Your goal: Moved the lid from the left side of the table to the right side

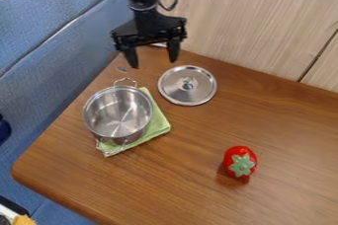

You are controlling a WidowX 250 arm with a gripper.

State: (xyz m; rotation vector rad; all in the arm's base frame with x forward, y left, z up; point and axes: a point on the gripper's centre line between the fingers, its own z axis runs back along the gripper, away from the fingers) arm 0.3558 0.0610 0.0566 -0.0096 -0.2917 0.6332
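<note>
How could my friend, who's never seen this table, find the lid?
Find the brown wooden table, then its edge by the pale wood panel. Close to that edge, beside the silver pot, lies a round silver lid. Unlike the deep pot, with two loop handles and a green cloth under it, the lid is flat and has one small knob in its middle.

A camera looks down at a slant from above the table (pixel 165 179), near enough that its top fills much of the frame, and faces the wall (pixel 251 17) across the upper right.
</note>
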